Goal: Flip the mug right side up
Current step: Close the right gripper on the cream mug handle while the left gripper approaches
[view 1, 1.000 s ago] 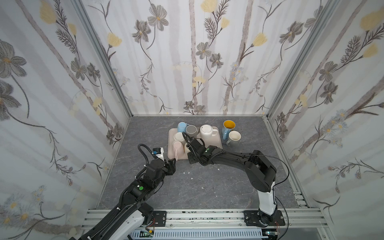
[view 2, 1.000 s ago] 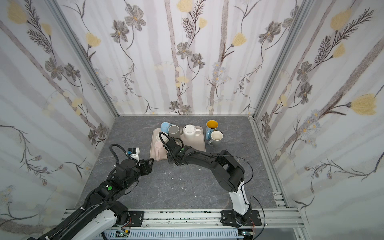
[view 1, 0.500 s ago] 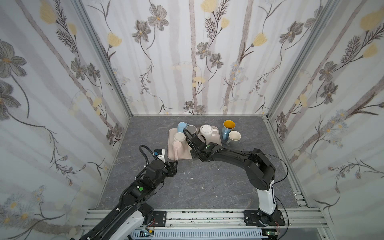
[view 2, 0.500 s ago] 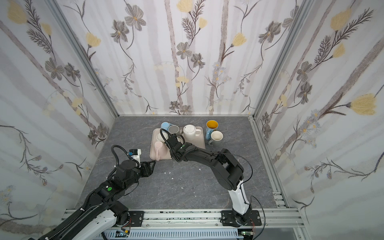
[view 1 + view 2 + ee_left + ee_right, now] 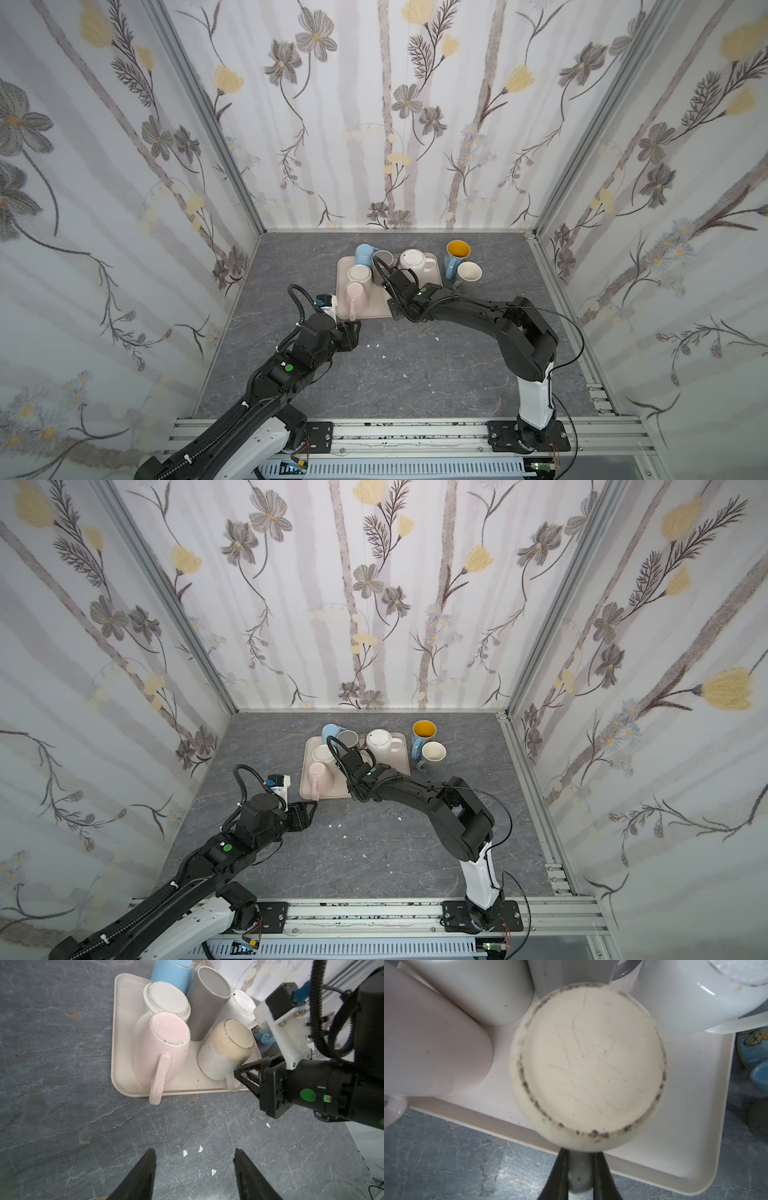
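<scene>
Target mug [image 5: 226, 1047] sat upside down, base up, at the 5 o'clock corner of the tray [image 5: 124, 991]. The tray itself lay at 12 o'clock on the counter [image 5: 415, 365]. In both top views my right arm hid most of the mug.

My right jaws were clenched on its handle [image 5: 579, 1172], which stuck out toward 6 o'clock over the tray rim. The right wrist view showed both tips pinching that loop. My left jaws were released, tips apart over bare counter at 7 o'clock of the tray, gripping nothing.

Neighbours were tight: pink mug [image 5: 162, 1049] at 9 o'clock, grey mug [image 5: 203, 1014] at 11, white mug [image 5: 242, 999] at 1. Couldn't tell if any touched it.

Handling, my guess: glazed ceramic, stiff, fairly heavy for a pinch grip, slick, and it would chip if knocked. The handle looked like the only clear place to take hold, since the body was wide and crowded. Held by the loop it would likely swing, so lift clear first, roll over slowly, set down gently.
</scene>
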